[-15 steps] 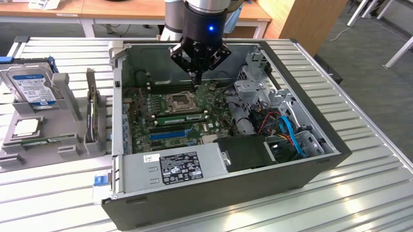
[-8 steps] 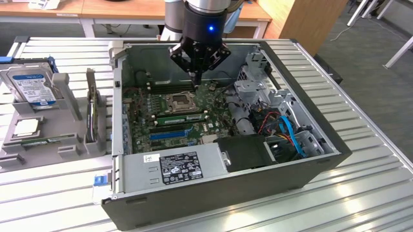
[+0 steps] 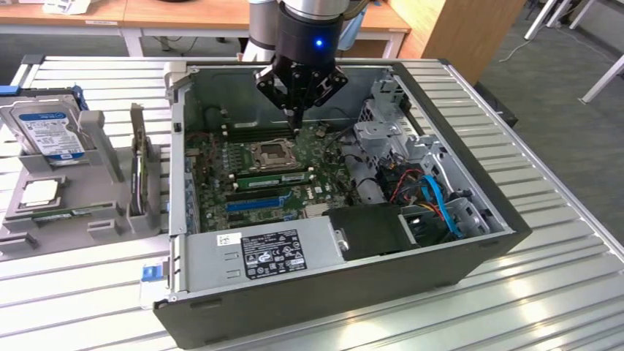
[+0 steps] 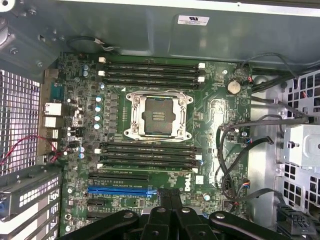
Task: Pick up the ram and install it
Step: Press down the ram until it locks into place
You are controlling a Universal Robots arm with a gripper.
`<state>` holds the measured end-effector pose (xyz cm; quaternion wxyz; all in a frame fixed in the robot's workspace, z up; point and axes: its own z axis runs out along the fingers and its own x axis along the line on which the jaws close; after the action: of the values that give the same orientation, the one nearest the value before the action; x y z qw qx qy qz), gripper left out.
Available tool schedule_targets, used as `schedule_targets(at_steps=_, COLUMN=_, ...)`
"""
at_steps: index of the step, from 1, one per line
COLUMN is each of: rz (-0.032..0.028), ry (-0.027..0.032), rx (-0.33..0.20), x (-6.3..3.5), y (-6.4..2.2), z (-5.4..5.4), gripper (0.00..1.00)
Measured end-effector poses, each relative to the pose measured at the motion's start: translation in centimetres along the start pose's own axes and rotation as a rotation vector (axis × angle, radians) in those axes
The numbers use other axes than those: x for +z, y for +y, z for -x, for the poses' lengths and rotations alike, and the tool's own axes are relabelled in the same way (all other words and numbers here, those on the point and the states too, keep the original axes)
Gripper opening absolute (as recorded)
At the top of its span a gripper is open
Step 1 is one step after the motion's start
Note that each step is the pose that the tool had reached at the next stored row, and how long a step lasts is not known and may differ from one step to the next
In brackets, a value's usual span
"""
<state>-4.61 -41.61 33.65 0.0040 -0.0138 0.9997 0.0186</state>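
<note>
Hovering above the motherboard [image 4: 165, 145] inside the computer case [image 3: 468, 241], the tool [image 3: 294, 110], fingers together, empty.

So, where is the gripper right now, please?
In the exterior view, the gripper hangs inside the open computer case, above the motherboard, near the processor socket.

Green board, dark case, ribbed silver table

The motherboard [image 4: 150, 130] is green with black slots and one blue slot [image 4: 119, 191]; the gripper [image 3: 295, 110] is black; the case [image 3: 487, 241] is dark grey; the hard drive [image 3: 49, 131] bears a blue-and-white label.
</note>
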Motion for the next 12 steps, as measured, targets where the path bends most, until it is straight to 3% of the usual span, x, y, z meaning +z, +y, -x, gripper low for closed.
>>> schedule_targets(at_steps=12, rz=0.0, ry=-0.0005, rx=0.002, x=0.0, y=0.02, z=-0.58, gripper=0.1)
